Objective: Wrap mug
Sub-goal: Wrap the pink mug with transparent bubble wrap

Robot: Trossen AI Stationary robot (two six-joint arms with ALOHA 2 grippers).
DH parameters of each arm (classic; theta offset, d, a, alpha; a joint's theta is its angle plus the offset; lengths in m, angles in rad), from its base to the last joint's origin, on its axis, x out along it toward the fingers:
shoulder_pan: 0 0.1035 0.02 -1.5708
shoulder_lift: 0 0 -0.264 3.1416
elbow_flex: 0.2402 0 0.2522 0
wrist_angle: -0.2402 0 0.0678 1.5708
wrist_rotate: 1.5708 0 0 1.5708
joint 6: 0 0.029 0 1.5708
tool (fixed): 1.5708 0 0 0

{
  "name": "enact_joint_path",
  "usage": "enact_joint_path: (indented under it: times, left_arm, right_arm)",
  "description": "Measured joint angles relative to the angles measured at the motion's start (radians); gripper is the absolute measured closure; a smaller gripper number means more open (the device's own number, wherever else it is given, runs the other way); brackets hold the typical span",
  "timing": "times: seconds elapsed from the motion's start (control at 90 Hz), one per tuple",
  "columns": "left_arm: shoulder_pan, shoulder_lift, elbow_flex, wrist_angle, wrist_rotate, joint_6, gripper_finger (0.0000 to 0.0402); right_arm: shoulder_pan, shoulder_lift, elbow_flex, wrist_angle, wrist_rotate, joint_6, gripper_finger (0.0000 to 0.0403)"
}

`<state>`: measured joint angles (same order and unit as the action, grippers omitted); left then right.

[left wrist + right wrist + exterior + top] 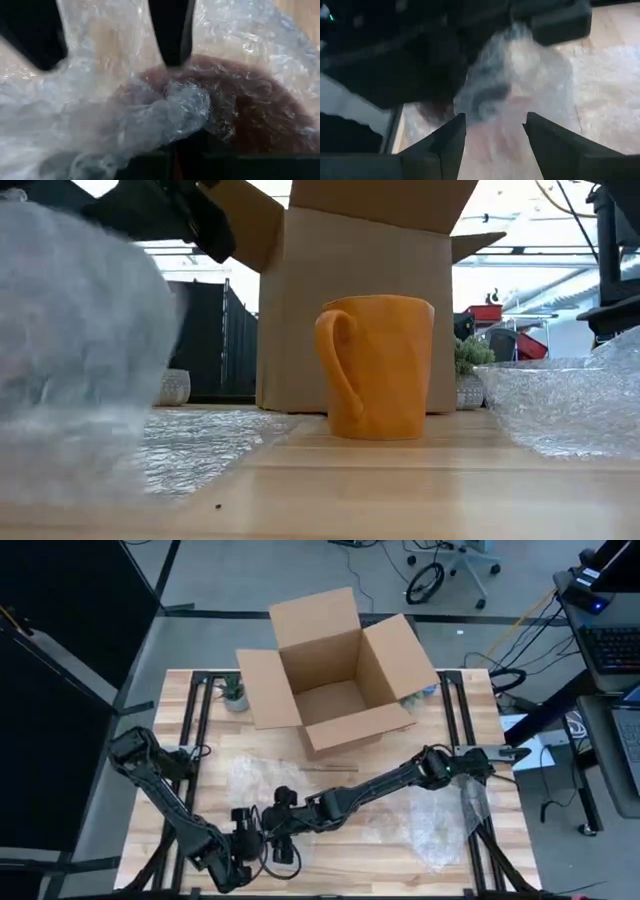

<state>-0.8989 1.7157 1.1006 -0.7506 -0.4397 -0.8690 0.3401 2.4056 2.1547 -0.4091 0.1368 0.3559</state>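
A: How far are we getting with the wrap?

B: We're bunching bubble wrap [165,115] around a dark round object at the bench's [400,860] near edge. Our right hand [495,130] is spread; our left hand's [240,840] state we cannot tell.

A: And the orange mug [380,365]?

B: It's standing upright before the box [340,670], unwrapped, its handle toward the low camera's left.

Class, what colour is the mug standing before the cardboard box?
Orange; the mug shows best in the low view.
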Motion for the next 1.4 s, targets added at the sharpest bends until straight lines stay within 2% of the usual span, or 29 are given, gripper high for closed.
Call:
enact_joint_path:
  times: [0.3,0.578,0.767,1.011,1.167,1.4]
  left_arm:
    - [0.001,-0.012,0.039,-0.026,0.014,0.068,0.0401]
    - [-0.001,-0.068,0.126,-0.175,0.015,0.067,0.0401]
    - [-0.006,-0.101,0.165,-0.202,-0.072,0.067,0.0401]
    - [0.005,-0.105,0.157,-0.236,-0.19,0.047,0.0401]
    - [0.021,-0.101,0.125,-0.216,-0.155,0.039,0.0401]
    - [-0.003,-0.097,0.063,-0.079,-0.061,0.05,0.0402]
  right_arm:
    - [0.0,0.027,0.0,-0.043,0.015,-0.031,0.0211]
    - [0.0,0.027,0.0,-0.05,0.027,-0.038,0.0211]
    - [0.0,0.027,0.0,-0.041,0.026,-0.052,0.0211]
    - [0.0,0.027,0.0,-0.043,0.026,-0.062,0.0211]
    - [0.0,0.027,0.0,-0.045,0.025,-0.062,0.0211]
    - [0.0,0.027,0.0,-0.045,0.023,-0.073,0.0211]
